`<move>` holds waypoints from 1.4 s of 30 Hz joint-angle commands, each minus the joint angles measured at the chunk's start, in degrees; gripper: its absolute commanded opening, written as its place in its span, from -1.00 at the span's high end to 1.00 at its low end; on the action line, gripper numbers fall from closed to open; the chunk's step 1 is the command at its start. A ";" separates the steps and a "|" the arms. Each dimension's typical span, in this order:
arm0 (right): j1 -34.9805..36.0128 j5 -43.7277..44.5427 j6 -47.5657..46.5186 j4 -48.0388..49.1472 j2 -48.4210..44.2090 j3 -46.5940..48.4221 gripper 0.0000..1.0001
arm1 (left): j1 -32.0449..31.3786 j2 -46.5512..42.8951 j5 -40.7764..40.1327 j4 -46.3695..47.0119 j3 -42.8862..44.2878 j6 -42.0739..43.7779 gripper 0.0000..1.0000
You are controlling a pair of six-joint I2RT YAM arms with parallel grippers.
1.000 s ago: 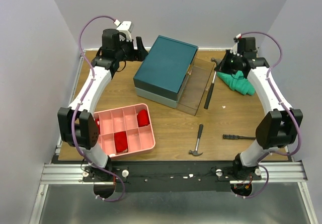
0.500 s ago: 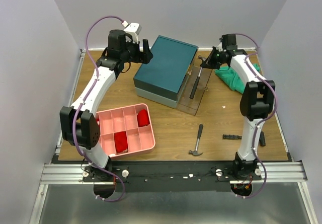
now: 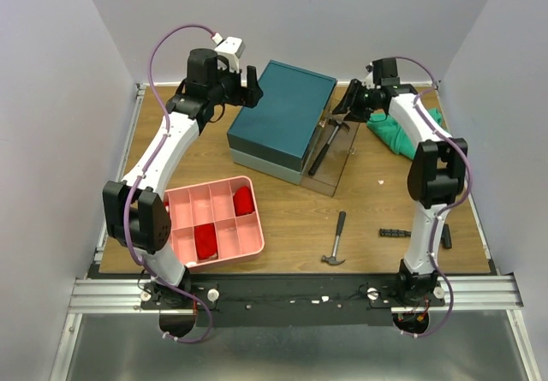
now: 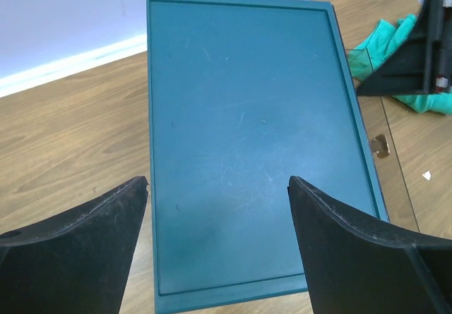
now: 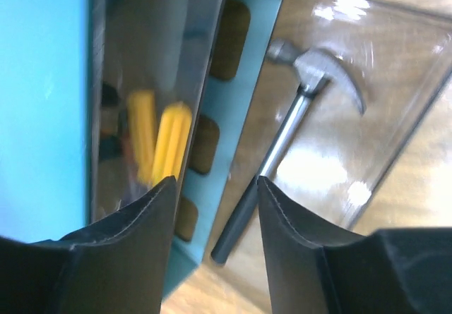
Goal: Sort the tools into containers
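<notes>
A steel-headed hammer (image 3: 324, 145) (image 5: 282, 137) lies loose in the clear drawer (image 3: 341, 163) (image 5: 395, 130) pulled out to the right of the teal box (image 3: 282, 114) (image 4: 247, 130). My right gripper (image 3: 348, 103) (image 5: 215, 183) hangs open just above that hammer's handle, holding nothing. Yellow screwdriver handles (image 5: 164, 141) show through the upper drawer's front. My left gripper (image 3: 253, 86) (image 4: 219, 183) is open over the box's far left edge, also holding nothing. A second hammer (image 3: 336, 240) and a black T-shaped tool (image 3: 407, 233) lie on the table in front.
A pink compartment tray (image 3: 248, 240) with red items sits at the front left. A green cloth (image 3: 409, 137) (image 4: 395, 42) lies at the back right. A clear drawer handle (image 4: 381, 145) sticks out beside the box.
The right gripper carried the hammer left over the open drawer and opened; the hammer now lies in the drawer. The left gripper edged closer to the box.
</notes>
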 commanded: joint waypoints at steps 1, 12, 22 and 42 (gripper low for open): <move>-2.27 -0.63 -11.06 -2.58 -11.72 -3.96 -0.22 | -0.51 0.44 -0.56 0.43 2.39 -0.06 -0.82; -16.50 -10.04 -81.21 -27.39 -28.28 -21.64 -0.42 | -0.51 -0.80 -1.00 0.25 0.28 0.74 -0.83; -25.75 7.53 -119.45 -26.15 -36.10 -42.98 -0.39 | -0.25 -0.10 -0.47 0.78 0.37 0.21 -0.83; -31.10 16.60 -132.22 -14.46 -40.42 -62.24 -0.34 | 0.54 2.72 -1.18 -1.77 1.86 2.32 -0.83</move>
